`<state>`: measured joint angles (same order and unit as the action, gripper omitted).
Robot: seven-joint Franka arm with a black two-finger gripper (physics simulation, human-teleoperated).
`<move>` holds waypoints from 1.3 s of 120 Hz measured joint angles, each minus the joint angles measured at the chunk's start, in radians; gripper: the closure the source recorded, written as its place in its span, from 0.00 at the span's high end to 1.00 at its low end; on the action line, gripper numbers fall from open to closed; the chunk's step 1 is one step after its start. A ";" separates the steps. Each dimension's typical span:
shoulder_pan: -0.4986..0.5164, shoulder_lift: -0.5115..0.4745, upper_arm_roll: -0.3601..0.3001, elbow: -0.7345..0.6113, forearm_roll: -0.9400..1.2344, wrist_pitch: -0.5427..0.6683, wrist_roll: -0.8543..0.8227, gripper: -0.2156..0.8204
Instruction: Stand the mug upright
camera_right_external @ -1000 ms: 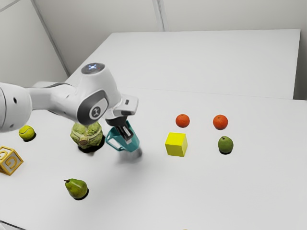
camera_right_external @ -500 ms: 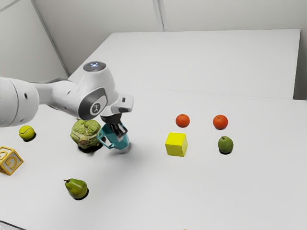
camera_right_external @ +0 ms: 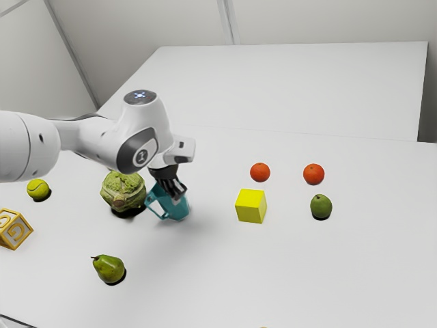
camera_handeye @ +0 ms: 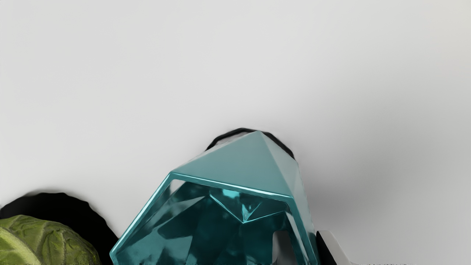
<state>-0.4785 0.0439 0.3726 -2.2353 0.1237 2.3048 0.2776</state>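
Mug (camera_right_external: 179, 210) between cabbage (camera_right_external: 123, 187) and cube (camera_right_external: 250, 207) on the table (camera_right_external: 287, 273).

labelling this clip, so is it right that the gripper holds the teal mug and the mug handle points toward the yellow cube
The direction is wrong: in the exterior view the handle points toward the cabbage, away from the yellow cube. The gripper does hold the teal mug.

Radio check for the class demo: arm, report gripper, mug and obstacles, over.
Gripper shut on wall of teal mug. Mug mouth-up, looks slightly tilted; base contact unclear. Cabbage close beside it, possible snag.
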 joint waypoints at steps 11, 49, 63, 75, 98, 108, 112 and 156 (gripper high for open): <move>0.009 0.000 0.000 0.000 -0.004 -0.001 0.002 0.20; 0.000 -0.002 0.000 0.003 -0.007 -0.002 0.006 0.48; -0.002 -0.005 -0.001 0.007 -0.005 -0.002 0.008 0.60; -0.001 -0.007 -0.001 0.020 -0.003 -0.005 0.009 0.67; 0.000 -0.016 -0.001 0.062 -0.002 -0.018 0.010 0.74; 0.000 -0.014 -0.001 0.112 -0.008 -0.040 0.010 0.76; 0.000 -0.012 -0.001 0.139 -0.011 -0.054 0.010 0.76; 0.196 0.220 -0.101 0.675 -0.118 -0.419 -0.005 0.79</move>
<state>-0.2827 0.2642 0.2721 -1.5604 0.0058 1.8854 0.2725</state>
